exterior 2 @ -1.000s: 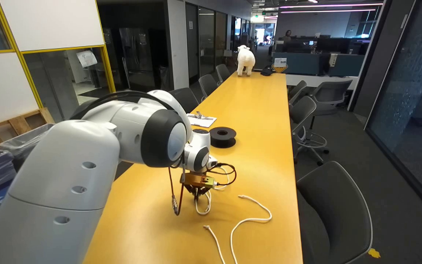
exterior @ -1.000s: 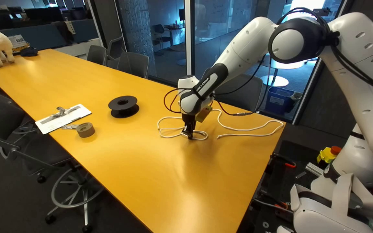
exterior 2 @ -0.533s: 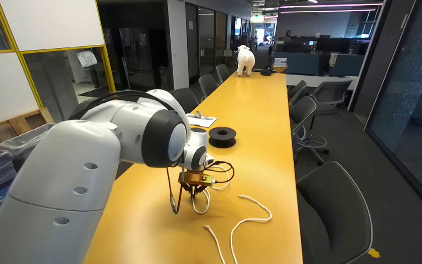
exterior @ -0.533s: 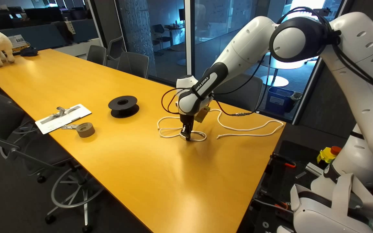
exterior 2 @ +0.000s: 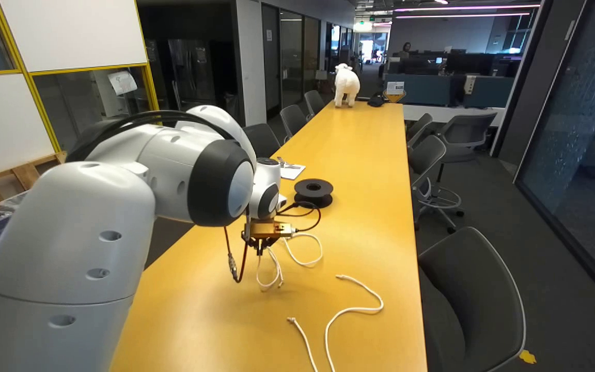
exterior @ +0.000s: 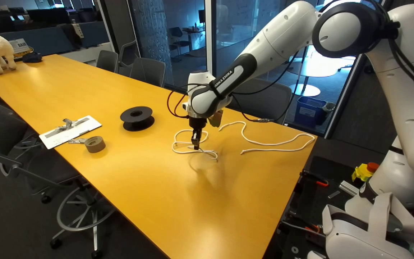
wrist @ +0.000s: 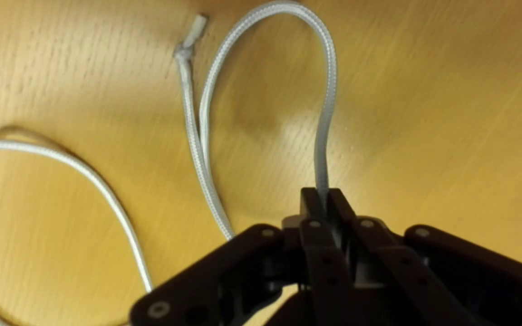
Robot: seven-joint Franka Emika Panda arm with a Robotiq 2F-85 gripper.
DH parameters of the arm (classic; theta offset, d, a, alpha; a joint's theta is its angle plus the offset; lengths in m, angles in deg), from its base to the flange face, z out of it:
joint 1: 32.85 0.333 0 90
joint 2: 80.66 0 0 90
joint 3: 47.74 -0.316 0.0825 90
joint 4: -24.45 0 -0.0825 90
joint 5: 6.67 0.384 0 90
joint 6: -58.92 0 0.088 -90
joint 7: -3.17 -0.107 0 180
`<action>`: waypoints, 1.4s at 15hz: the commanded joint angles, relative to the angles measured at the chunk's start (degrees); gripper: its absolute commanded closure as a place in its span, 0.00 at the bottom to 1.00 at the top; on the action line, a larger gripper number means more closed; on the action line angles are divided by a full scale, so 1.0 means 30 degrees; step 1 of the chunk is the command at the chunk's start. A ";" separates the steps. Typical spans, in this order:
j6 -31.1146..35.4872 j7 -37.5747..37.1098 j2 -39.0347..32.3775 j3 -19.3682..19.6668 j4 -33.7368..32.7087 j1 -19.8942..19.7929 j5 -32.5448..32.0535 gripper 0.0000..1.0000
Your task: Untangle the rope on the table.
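Pinching the rope (wrist: 331, 68) rn, so claw (wrist: 323, 195) shd lift slow imo til that knotted end (exterior 2: 281, 282) on the left in the wrist view pulls clear.

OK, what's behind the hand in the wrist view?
The table and the rope. The hand grips one length; others run out of sight behind it. Whether they cross or knot there is covered, so I can't tell.

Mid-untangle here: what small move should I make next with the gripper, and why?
I'd probably ease the gripper slowly away from the knotted end. In the wrist view the gripper is shut on the rope, which arches over into a loop; the loop's far side appears to meet the strand with that end, so a gentle pull may draw the two apart.
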 commanded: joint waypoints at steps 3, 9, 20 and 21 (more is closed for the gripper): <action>-0.0054 0.2297 0.2652 -0.0814 0.0988 -0.0541 0.1265 0.90; -0.0385 0.5078 0.3463 -0.1154 0.1153 -0.0689 0.2439 0.91; 0.0133 1.0883 0.5839 -0.1484 0.2929 -0.0462 0.3721 0.91; 0.0243 1.1241 0.6117 -0.1453 0.3146 -0.0389 0.3896 0.91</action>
